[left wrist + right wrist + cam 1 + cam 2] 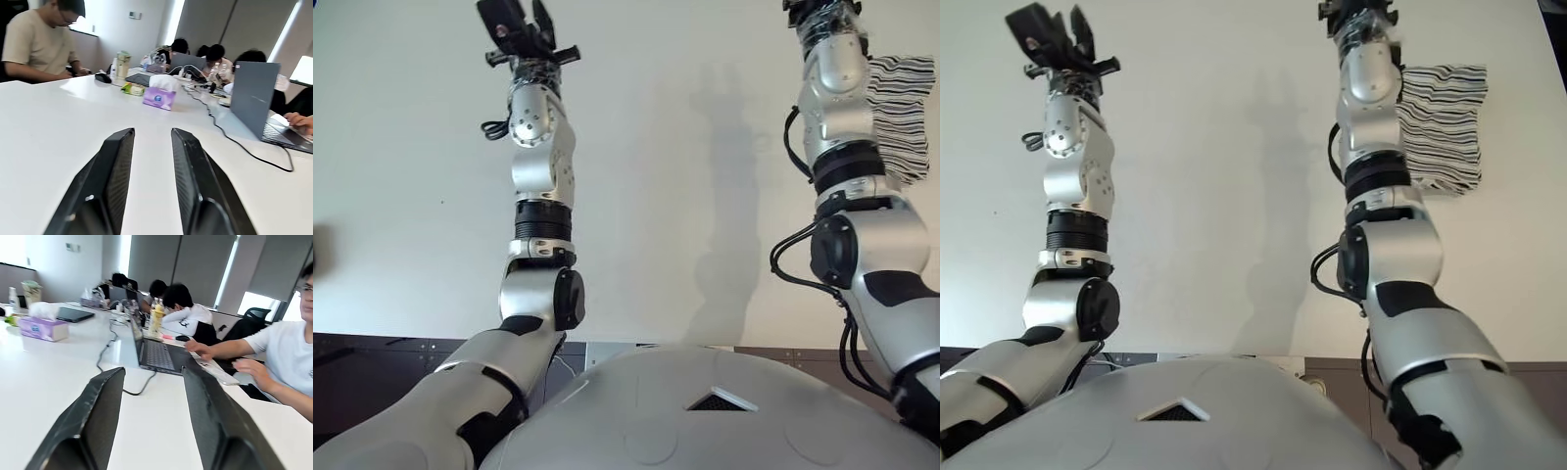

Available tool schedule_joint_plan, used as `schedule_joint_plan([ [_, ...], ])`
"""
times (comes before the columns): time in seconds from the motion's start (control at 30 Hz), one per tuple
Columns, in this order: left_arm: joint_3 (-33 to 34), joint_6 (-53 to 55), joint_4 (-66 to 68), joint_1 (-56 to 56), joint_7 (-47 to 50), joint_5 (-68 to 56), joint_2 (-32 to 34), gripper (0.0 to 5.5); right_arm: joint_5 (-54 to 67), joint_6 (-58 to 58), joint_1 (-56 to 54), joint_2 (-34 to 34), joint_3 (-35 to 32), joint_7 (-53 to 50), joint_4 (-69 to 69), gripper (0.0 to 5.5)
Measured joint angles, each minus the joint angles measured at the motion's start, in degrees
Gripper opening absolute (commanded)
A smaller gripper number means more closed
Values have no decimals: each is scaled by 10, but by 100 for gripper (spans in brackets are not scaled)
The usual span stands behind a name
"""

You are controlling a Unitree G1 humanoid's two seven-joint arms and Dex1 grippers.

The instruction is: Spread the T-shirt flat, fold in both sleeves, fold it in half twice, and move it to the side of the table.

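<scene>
The T-shirt [1442, 127] is black-and-white striped and folded into a small rectangle. It lies at the right side of the white table [675, 166], its near left part hidden behind my right forearm. My right gripper [154, 374] is held out past the shirt's far left corner, open, with bare table between its black fingers [98, 421]. My left gripper [152, 134] reaches far forward over the left part of the table [1056, 22], well away from the shirt. It is open too and holds nothing.
Beyond the grippers the long table carries a grey laptop [254, 98], a black cable [234, 142], a purple tissue box [159, 98] and bottles [155, 318]. People sit along its far sides. The table's near edge [411, 335] runs just before my torso.
</scene>
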Motion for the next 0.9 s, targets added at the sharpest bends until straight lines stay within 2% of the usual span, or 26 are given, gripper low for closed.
schedule_joint_plan([
  [0.1, -35, 17, -57, -10, 8, 16, -33, 136, -6, 1, 0, 68, 19, -36, -28, 282],
  [0.27, -82, 39, -89, -9, 1, 49, -46, 213, -13, 21, 31, 143, 54, -62, -135, 286],
  [0.3, -83, 41, -96, -9, 1, 55, -45, 232, -14, 28, 40, 144, 58, -68, -148, 286],
  [0.43, -82, 55, -110, -10, 9, 97, -10, 232, -18, 63, 57, 145, 72, -104, -223, 286],
  [0.53, -78, 60, -108, -11, 7, 103, 10, 281, -24, 74, 57, 146, 86, -132, -240, 286],
  [0.6, -81, 61, -89, -33, -11, 110, 28, 281, -25, 75, 57, 146, 84, -174, -244, 286],
  [0.77, -106, 58, -65, -77, -6, 138, 19, 281, -7, 73, 55, 146, 68, -210, -199, 286],
  [0.9, -79, 67, -9, -89, 41, 126, -9, 281, 21, 73, 33, 146, 47, -228, -167, 286],
])
